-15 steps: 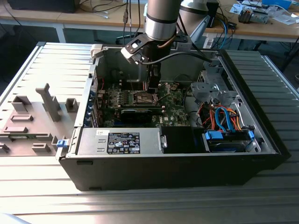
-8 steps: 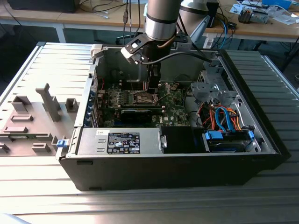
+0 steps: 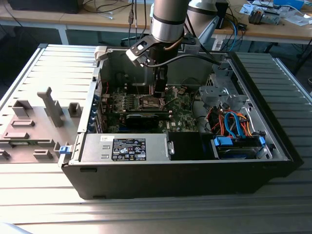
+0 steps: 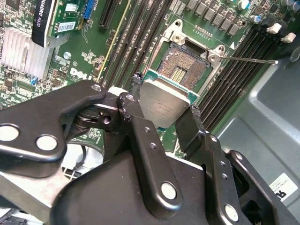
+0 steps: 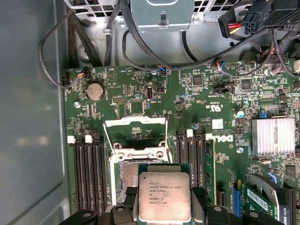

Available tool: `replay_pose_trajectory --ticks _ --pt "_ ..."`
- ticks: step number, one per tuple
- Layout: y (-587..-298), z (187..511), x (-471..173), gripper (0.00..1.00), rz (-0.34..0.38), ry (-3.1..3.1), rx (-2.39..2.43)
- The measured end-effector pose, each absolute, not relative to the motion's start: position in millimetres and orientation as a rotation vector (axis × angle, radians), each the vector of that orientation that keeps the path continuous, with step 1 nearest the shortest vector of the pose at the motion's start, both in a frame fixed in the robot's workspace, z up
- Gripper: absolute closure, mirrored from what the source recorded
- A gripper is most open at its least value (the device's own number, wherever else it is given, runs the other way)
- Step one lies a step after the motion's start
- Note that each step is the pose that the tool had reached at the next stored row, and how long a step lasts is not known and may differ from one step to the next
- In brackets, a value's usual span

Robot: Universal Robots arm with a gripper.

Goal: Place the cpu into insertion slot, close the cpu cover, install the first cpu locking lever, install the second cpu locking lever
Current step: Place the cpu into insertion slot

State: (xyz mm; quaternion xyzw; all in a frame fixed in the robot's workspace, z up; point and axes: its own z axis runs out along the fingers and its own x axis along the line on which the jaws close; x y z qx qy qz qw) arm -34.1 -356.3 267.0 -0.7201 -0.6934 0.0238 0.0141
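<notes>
My gripper [image 4: 165, 101] is shut on the cpu [image 4: 164, 105], a silver-faced square chip pinched by two opposite edges between the black fingers [image 4: 136, 93]. The chip hangs tilted just above and partly over the insertion slot [image 4: 183, 70], whose dark pin field lies bare. In the first wrist view the cpu [image 5: 164, 196] covers part of the slot [image 5: 125, 174], and the cpu cover [image 5: 135, 123] stands swung open beyond it. A thin wire locking lever [image 4: 248, 59] sticks out, unlatched. In the exterior view the gripper [image 3: 159, 92] reaches down into the case over the motherboard.
Long memory slots [image 5: 86, 173] flank the socket on both sides. A finned heatsink [image 5: 273, 136] and a long black card [image 3: 146, 118] sit nearby. Cable bundles [image 5: 140, 51] run along the board's edge. The case wall [image 5: 28, 117] stands close beside the memory slots.
</notes>
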Motion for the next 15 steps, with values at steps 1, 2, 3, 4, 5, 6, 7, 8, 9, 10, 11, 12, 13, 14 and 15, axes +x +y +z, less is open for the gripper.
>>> replay_pose_trajectory --ticks 1,2,3,4,5,6,7,8,9,10,11,12,13,14,15 --pt "-356.3 267.0 -34.1 0.46 0.074 -2.156 -2.245" --pt "-356.3 267.0 -34.1 0.46 0.074 -2.154 -2.247" --pt "-356.3 267.0 -34.1 0.46 0.074 -2.151 -2.249" --pt "-356.3 267.0 -34.1 0.46 0.074 -2.149 -2.251" --pt "-356.3 267.0 -34.1 0.46 0.074 -2.147 -2.253" --pt "-356.3 267.0 -34.1 0.46 0.074 -2.143 -2.257" --pt "-356.3 267.0 -34.1 0.46 0.074 -2.141 -2.258" --pt "-356.3 267.0 -34.1 0.46 0.074 -2.14 -2.26" --pt "-356.3 267.0 -34.1 0.46 0.074 -2.137 -2.262" --pt "-356.3 267.0 -34.1 0.46 0.074 -2.135 -2.264" --pt "-356.3 267.0 -34.1 0.46 0.074 -2.132 -2.267" --pt "-356.3 267.0 -34.1 0.46 0.073 -2.131 -2.268" --pt "-356.3 267.0 -34.1 0.46 0.073 -2.129 -2.27" --pt "-356.3 267.0 -34.1 0.46 0.073 -2.126 -2.272" --pt "-356.3 267.0 -34.1 0.46 0.073 -2.12 -2.278"
